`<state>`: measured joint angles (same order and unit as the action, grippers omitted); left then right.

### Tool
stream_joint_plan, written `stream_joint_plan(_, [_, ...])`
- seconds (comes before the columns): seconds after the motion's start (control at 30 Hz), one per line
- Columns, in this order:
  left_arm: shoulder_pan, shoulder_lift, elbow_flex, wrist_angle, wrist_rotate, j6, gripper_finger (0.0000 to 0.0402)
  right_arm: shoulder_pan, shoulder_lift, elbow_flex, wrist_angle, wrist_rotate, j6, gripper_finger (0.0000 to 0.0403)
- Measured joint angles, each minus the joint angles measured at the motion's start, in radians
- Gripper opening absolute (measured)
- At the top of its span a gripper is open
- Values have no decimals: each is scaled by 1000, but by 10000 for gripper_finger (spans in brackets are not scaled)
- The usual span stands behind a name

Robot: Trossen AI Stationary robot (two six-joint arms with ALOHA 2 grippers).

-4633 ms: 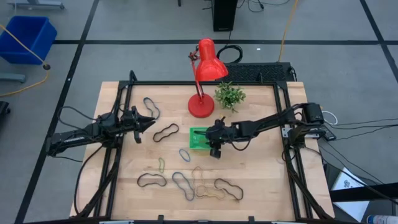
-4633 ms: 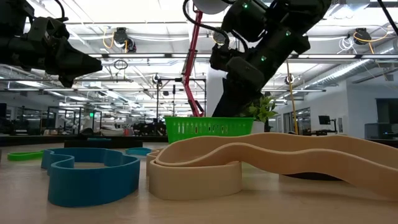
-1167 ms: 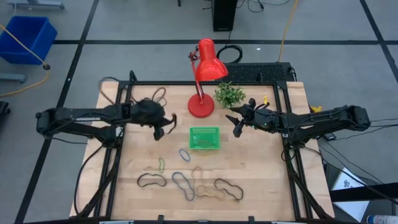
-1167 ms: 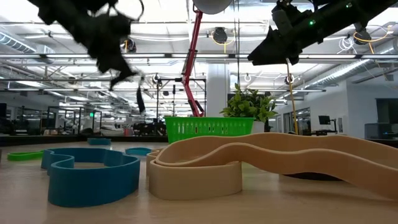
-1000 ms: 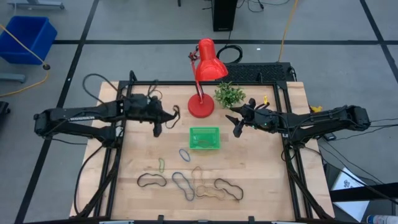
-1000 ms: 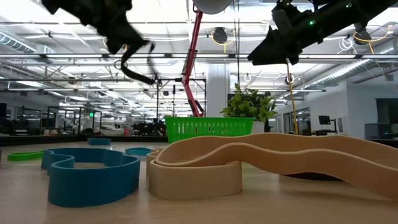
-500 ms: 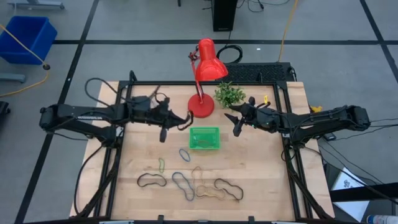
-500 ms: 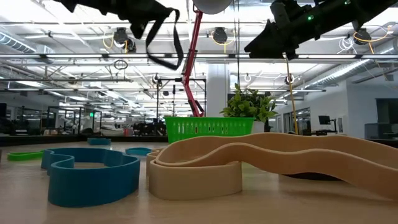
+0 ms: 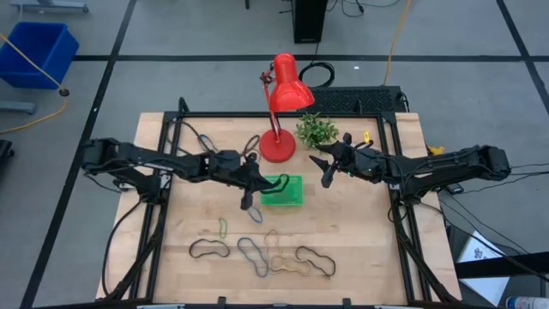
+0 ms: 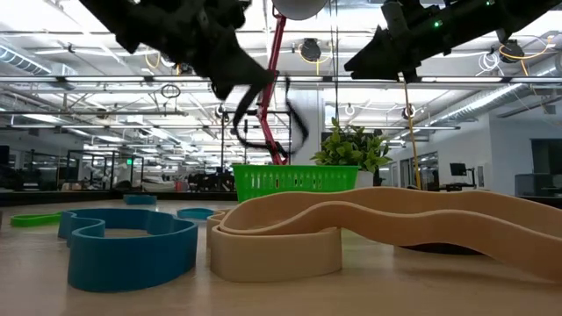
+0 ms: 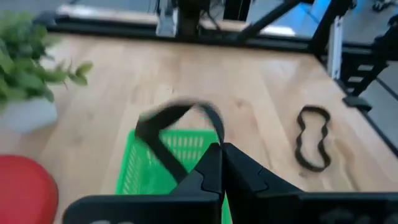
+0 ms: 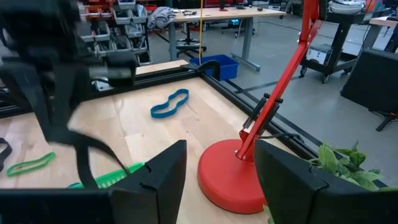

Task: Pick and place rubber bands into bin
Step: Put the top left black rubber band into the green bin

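Dangling from clenched left gripper (image 11: 219, 163): floppy black rubber band (image 11: 177, 127) over shallow green plastic bin (image 9: 284, 190) (right gripper (image 12: 217, 163) spread, apart).

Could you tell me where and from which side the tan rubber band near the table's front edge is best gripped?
Grip the tan rubber band from straight above, across one strand at a narrow waist. It lies flat, and a blue band and a black one crowd its sides.

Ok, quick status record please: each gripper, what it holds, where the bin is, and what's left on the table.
left gripper: shut on black rubber band, raised at the bin's left edge
right gripper: open, empty, waiting right of the bin
bin: table centre, in front of red lamp
loose bands: several, mostly along the table's front
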<state>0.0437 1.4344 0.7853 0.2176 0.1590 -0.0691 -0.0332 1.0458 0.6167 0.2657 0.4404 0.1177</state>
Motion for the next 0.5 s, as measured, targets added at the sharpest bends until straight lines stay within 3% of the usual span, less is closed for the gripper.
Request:
stream_joint_plan(0.3, [1, 121, 0, 29, -3, -14, 6, 0, 0, 0, 0, 0, 1, 181])
stream_joint_plan(0.5, [0, 182, 0, 46, -3, -37, 32, 0, 0, 0, -1, 0, 1, 181])
